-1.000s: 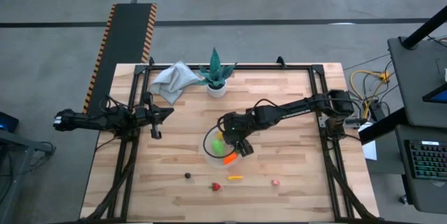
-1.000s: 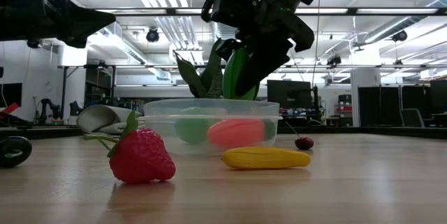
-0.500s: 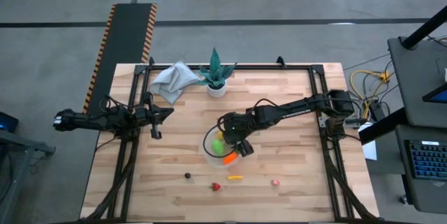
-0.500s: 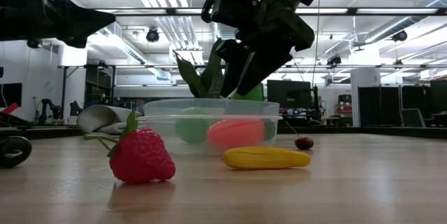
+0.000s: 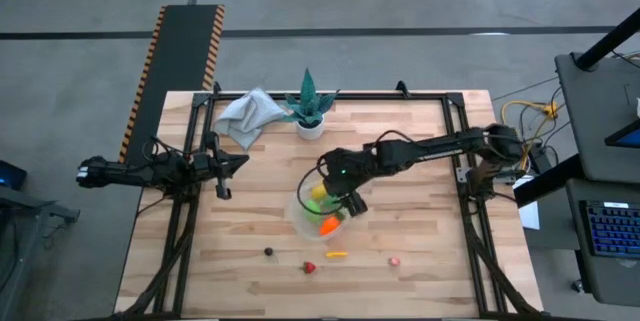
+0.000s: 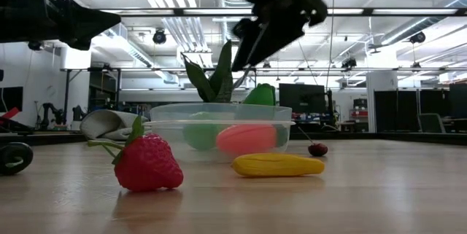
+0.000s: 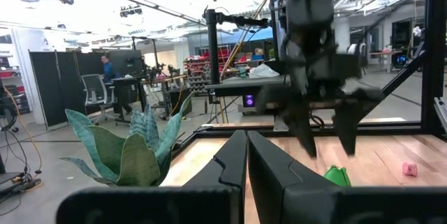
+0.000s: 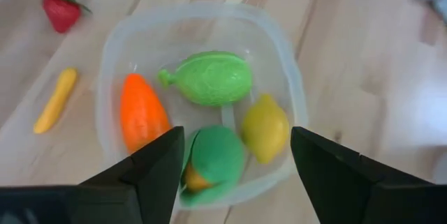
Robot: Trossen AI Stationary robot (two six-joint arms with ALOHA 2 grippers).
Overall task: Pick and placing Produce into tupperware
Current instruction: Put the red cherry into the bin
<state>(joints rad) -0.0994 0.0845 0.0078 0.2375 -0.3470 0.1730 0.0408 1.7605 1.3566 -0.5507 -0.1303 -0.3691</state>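
Right gripper (image 5: 343, 197): mine, hanging above the round clear plastic tupperware (image 5: 299, 219), fingers spread apart, nothing between them.
Right gripper, own wrist view: both dark fingers (image 8: 147, 172) frame the container (image 8: 293, 98) from above; jaws empty.
Left gripper (image 5: 226, 168): mine too, parked at the left edge of the pale wooden slat table (image 5: 420, 151), well apart from the container; fingers (image 7: 234, 161) pressed together, holding nothing.
Container position: front-centre of the table, between the arms, nearer my right one.
Container contents: long orange toy carrot (image 8: 142, 112); bumpy light-green toy fruit with a stem (image 8: 209, 79); yellow toy lemon (image 8: 266, 128); rounded green piece with an orange underside (image 8: 213, 158). Lemon and green-orange piece lie side by side; carrot along the opposite wall.
Low view: green piece (image 6: 260, 95) pokes above the rim, pink-orange shape shows through the wall.
Produce outside: red toy strawberry (image 5: 310, 267), small yellow corn-shaped piece (image 5: 337, 255), small dark round bit (image 5: 268, 252), small pink-red bit (image 5: 395, 260), all on the table in front of the container, apart from it.
Back of table: teal spiky plant in a white pot (image 5: 310, 111), crumpled grey cloth (image 5: 245, 116) just beside it.
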